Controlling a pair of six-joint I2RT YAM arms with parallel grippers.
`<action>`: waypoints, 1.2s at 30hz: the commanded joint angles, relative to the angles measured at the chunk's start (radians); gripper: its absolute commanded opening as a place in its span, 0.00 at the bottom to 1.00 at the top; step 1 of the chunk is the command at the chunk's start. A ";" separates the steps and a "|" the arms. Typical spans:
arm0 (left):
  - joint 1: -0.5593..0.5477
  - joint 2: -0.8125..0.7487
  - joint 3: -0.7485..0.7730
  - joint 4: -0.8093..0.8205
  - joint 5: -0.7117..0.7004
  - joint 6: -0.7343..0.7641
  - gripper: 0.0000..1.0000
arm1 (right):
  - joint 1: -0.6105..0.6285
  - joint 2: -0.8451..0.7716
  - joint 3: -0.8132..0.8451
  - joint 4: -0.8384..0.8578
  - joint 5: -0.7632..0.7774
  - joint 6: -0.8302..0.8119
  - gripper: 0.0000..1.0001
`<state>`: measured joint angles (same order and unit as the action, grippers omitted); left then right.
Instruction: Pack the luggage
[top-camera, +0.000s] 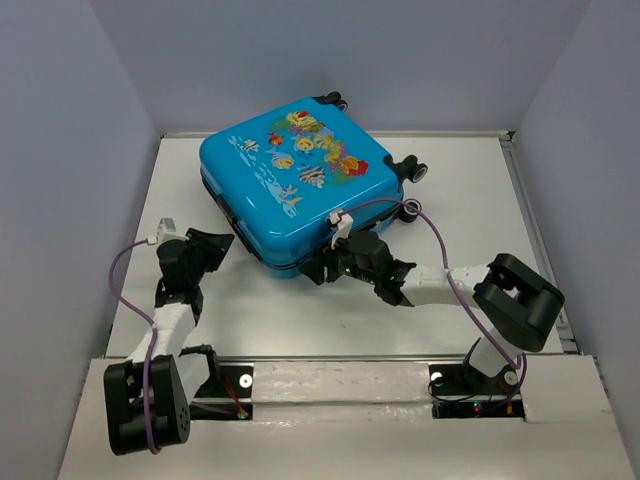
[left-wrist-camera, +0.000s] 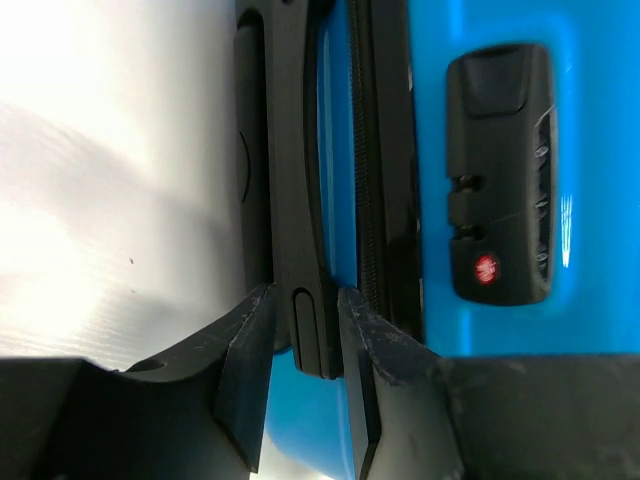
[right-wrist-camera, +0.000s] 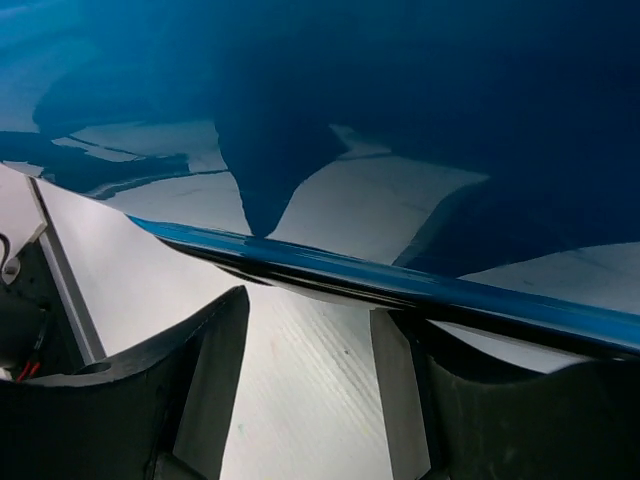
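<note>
The luggage (top-camera: 300, 180) lies flat and closed on the table, fish print facing up. My left gripper (top-camera: 215, 245) is at its left front side. In the left wrist view its two fingers are on either side of the end of the black handle (left-wrist-camera: 295, 200), and the left gripper (left-wrist-camera: 305, 295) is closing on it. A black combination lock (left-wrist-camera: 500, 170) sits on the blue shell beside the zipper (left-wrist-camera: 375, 150). My right gripper (top-camera: 318, 268) is at the case's front corner. The right gripper (right-wrist-camera: 312, 305) is open, just below the blue rim (right-wrist-camera: 350, 275), with bare table between its fingers.
The case's black-and-white wheels (top-camera: 410, 170) point to the back right. Grey walls enclose the white table (top-camera: 270, 310) on three sides. A purple cable (top-camera: 440, 250) loops over the right arm close to the case's corner.
</note>
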<state>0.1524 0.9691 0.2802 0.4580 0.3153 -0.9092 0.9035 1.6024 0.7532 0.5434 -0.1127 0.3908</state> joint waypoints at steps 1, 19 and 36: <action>-0.031 0.028 -0.024 0.139 0.064 -0.010 0.41 | 0.014 0.034 -0.015 0.190 0.074 -0.010 0.56; -0.332 0.077 -0.026 0.183 -0.082 -0.014 0.28 | 0.052 0.122 -0.037 0.378 0.265 0.019 0.37; -0.530 0.075 0.094 0.156 -0.145 -0.030 0.26 | 0.383 0.004 -0.017 -0.093 0.383 0.046 0.07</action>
<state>-0.2760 1.0370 0.2852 0.5144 0.0284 -0.9070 1.1324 1.6260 0.6865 0.6411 0.2539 0.4004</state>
